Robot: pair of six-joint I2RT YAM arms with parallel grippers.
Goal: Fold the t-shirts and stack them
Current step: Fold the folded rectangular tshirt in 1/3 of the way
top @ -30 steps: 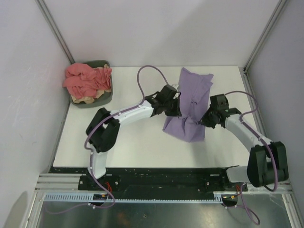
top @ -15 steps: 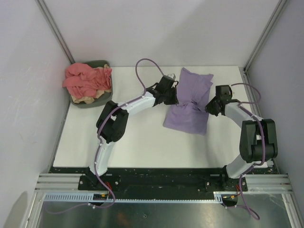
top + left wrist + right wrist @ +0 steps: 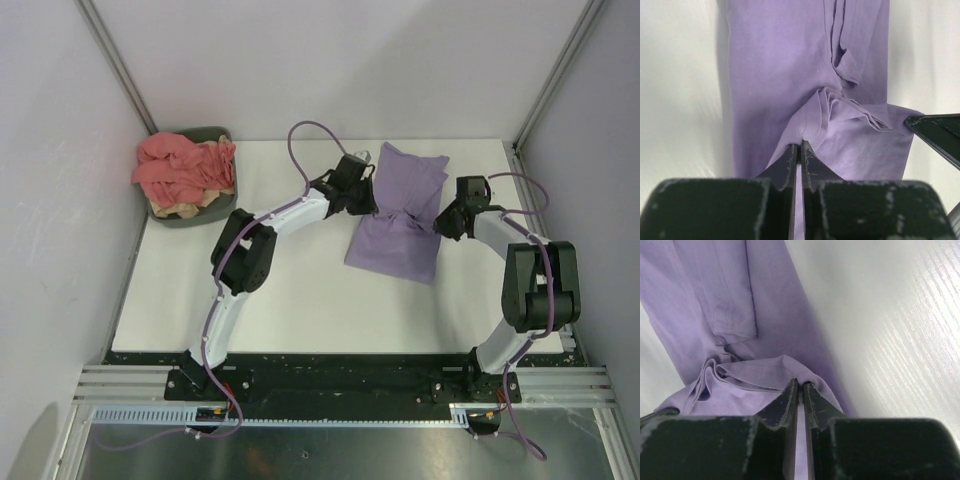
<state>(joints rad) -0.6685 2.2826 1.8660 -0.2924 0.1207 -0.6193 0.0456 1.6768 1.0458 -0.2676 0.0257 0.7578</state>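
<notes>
A lavender t-shirt [image 3: 398, 222] lies lengthwise on the white table, partly folded, pinched in at its middle. My left gripper [image 3: 372, 205] is shut on its left edge, and the cloth bunches up at the fingertips in the left wrist view [image 3: 800, 145]. My right gripper [image 3: 440, 217] is shut on the shirt's right edge, with a fold of lavender cloth [image 3: 760, 370] draped over its tips [image 3: 800, 385]. Salmon-pink shirts [image 3: 185, 168] lie heaped in the bin, with a tan one [image 3: 180, 209] under them.
The dark grey-green bin [image 3: 226, 205] stands at the table's back left corner. Light walls with metal posts enclose the table on three sides. Both arms reach far out over the table's back half.
Both grippers have carried the shirt's near part away from the arm bases and lowered it, so the shirt now lies flatter and shorter. The arms are stretched farther out.
</notes>
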